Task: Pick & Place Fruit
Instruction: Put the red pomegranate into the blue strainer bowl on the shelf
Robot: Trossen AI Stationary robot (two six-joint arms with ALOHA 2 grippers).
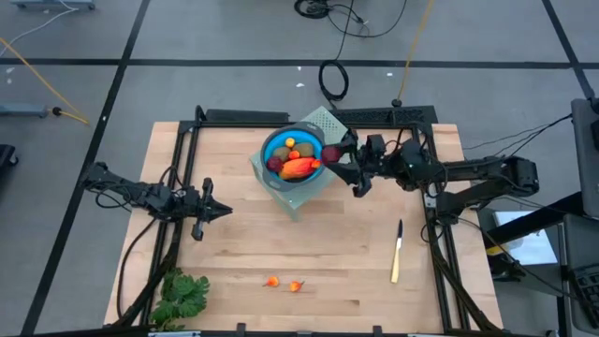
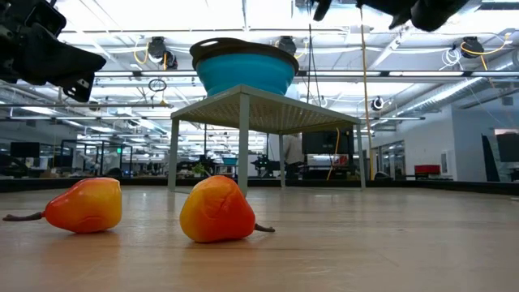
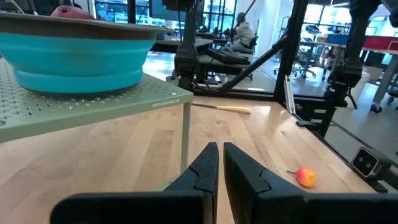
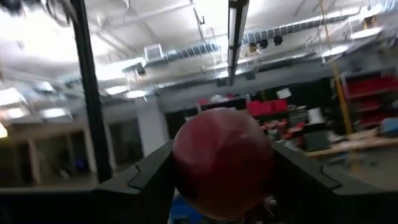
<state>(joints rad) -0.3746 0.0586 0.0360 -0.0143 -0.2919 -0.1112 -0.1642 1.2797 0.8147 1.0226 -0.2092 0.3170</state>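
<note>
Fruit sits mostly in the blue bowl (image 1: 292, 153) on a small green stand (image 1: 323, 123) at the table's (image 1: 234, 253) far middle; I see the long orange-red piece (image 1: 299, 168) lying roughly crosswise. My right pincer (image 1: 343, 159) grips a dark red ball (image 4: 222, 162) at the bowl's rim. Two tiny orange pieces (image 1: 284, 283) lie near the front edge. My left pincer (image 3: 220, 163) hovers closed and empty over the wood; an open workshop lies behind
</note>
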